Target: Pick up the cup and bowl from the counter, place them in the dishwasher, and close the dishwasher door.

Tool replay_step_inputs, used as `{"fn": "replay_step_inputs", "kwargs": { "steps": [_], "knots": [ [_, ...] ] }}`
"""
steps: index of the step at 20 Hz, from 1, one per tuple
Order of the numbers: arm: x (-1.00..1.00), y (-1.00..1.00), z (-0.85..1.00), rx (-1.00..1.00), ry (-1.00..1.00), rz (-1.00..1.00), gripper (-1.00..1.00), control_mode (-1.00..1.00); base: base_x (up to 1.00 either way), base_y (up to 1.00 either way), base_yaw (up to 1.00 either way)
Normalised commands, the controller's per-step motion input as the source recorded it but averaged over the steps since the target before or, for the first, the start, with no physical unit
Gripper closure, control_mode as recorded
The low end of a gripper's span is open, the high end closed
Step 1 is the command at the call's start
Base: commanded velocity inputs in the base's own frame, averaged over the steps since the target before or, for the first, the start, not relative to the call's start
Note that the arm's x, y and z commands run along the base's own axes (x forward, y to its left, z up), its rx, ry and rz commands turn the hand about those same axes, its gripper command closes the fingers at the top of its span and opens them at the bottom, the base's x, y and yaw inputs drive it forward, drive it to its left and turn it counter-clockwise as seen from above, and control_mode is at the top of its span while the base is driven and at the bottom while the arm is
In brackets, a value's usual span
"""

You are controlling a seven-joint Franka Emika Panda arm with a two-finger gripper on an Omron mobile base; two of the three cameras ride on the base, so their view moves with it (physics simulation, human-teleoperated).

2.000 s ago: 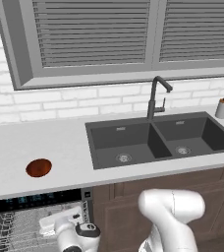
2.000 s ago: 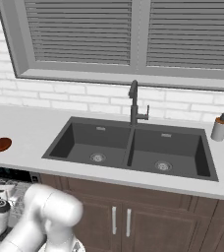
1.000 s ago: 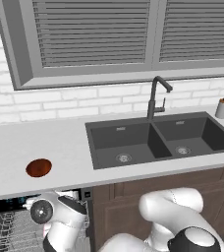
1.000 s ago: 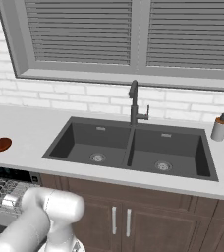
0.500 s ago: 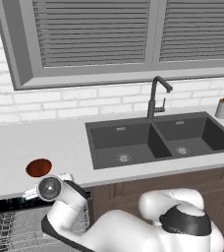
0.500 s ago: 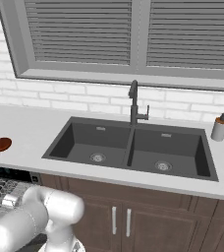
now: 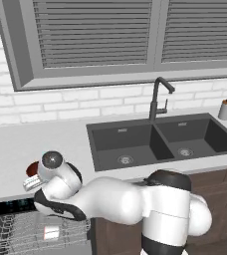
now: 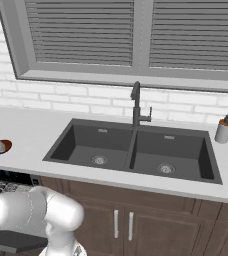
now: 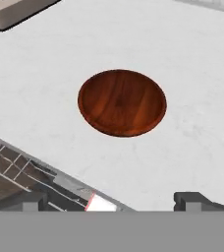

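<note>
**Desk:** What runs under this one, reading left to right?

**Photographer:** At far left in the left base view, the open dishwasher (image 7: 16,231) shows its grey wire racks under the black control strip. A small white cylinder (image 7: 51,232), probably the cup, sits in the rack. Just above, the gripper (image 7: 32,182) hangs over the counter (image 7: 16,149) edge, its jaws spread wide and empty. In the hand view, the two dark fingertips (image 9: 195,201) stand well apart at the bottom of the frame. The bowl (image 9: 122,102), shallow and reddish-brown, rests upright on the counter just beyond them, untouched.

**Desk:** And further right?

**Photographer:** The dark double sink (image 7: 158,139) with its faucet (image 7: 158,99), then the soap dispenser (image 7: 226,107) at the far end, well apart from the action.

**Desk:** So where does the job stand?

**Photographer:** My reading: the bowl is next, and the door (image 8: 13,240) is not yet closed.

**Desk:** What could spoil it?

**Photographer:** The bowl is low and wide with a sloping wall. If the jaws close across its full width, they could ride up the slope and skid it along the slab. If they pinch the rim off-centre, it may tip on the lift. The rack and the counter edge sit close below the hand, so too low a descent risks a knock.
</note>
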Motion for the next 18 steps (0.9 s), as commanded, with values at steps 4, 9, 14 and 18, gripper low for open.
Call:
{"fn": "replay_step_inputs", "kwargs": {
  "steps": [4, 9, 14, 18],
  "knots": [
    [0.29, 0.49, 0.07, -0.2, 0.12, 0.03, -1.0, -1.0, 0.0, 0.0, 0.0],
    [0.33, 0.52, 0.0, -0.21, 0.26, 0.06, -1.0, -1.0, 0.0, 0.0, 0.0],
    [0.2, -0.01, 0.0, -0.01, 0.14, 0.22, -1.0, -1.0, 0.0, 0.0, 0.0],
    [0.01, -0.06, -0.12, 0.0, 0.0, 0.22, -1.0, -1.0, 0.0, 0.0, 0.0]
  ]
}}
